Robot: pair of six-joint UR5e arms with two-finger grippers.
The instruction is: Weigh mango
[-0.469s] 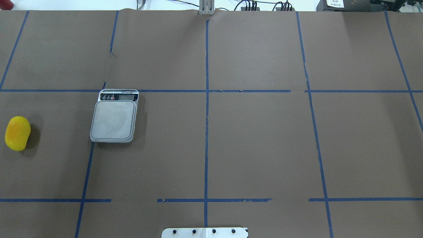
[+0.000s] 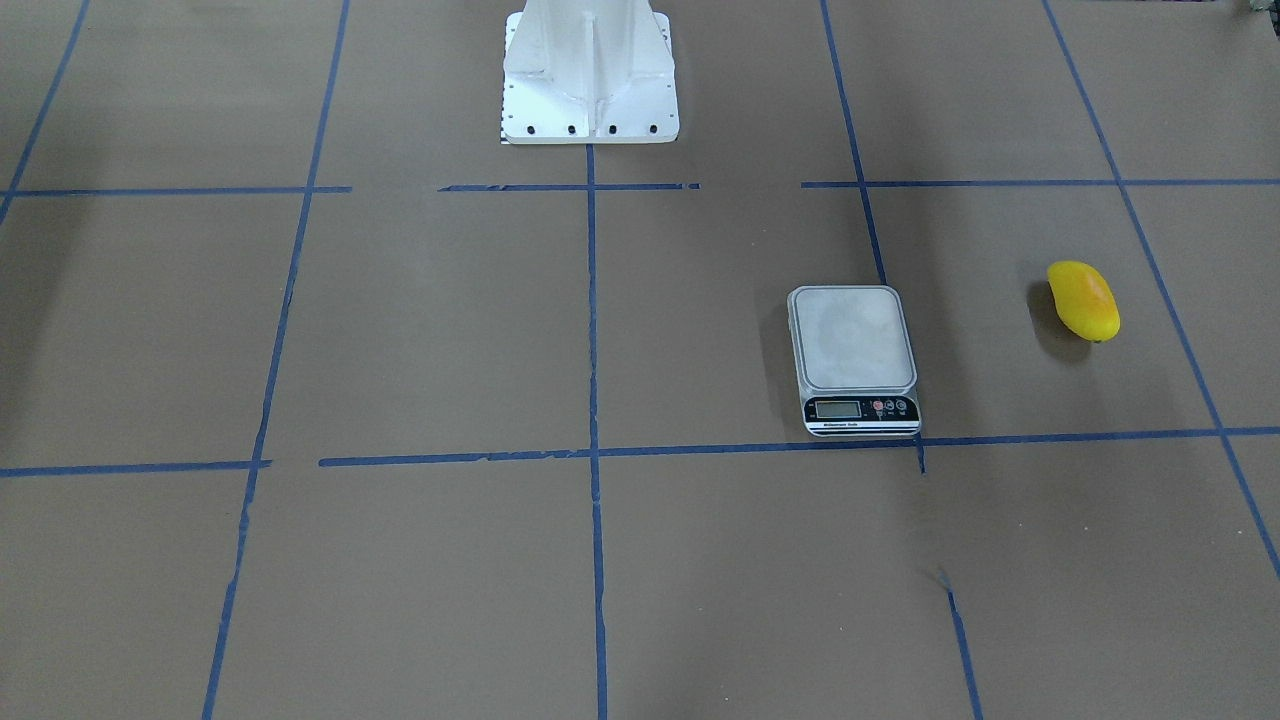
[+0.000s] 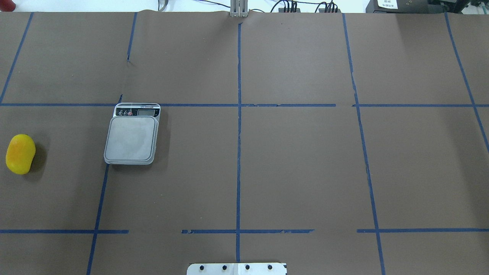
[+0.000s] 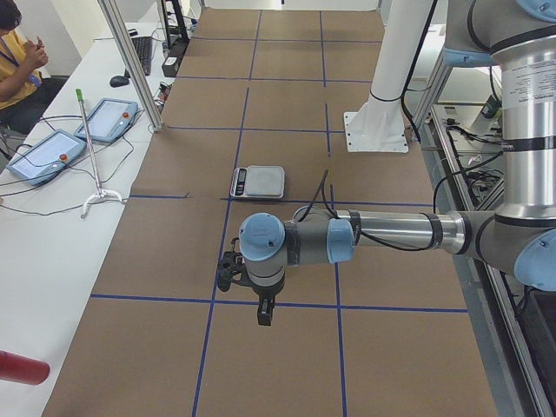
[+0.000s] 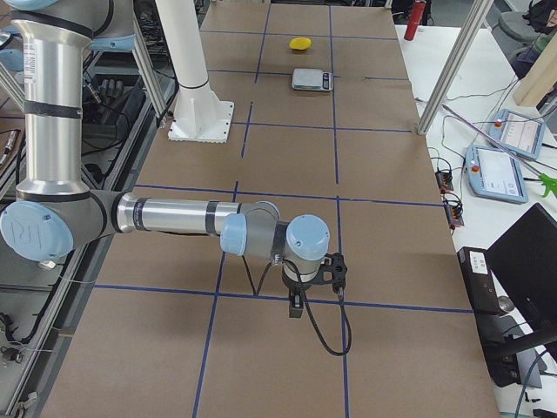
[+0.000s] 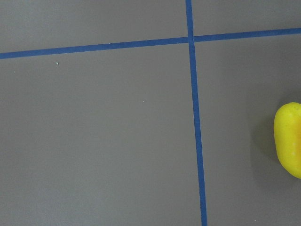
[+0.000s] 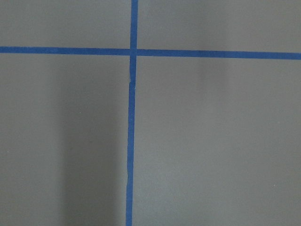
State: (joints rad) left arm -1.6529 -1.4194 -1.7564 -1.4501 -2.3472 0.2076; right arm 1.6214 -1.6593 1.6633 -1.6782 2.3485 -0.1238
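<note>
The mango, yellow with an orange blush, lies on the brown table at the far left of the overhead view, apart from the scale. Both also show in the front view: the mango and the scale, whose platform is bare. The left wrist view catches the mango's edge at its right. My left gripper hangs above the table and shows only in the left side view. My right gripper shows only in the right side view. I cannot tell whether either is open or shut.
The white robot base stands at the table's middle, on the robot's side. Blue tape lines grid the brown surface. A side bench with tablets and cables runs along the far edge. A red object lies beyond the table's far edge, toward the left.
</note>
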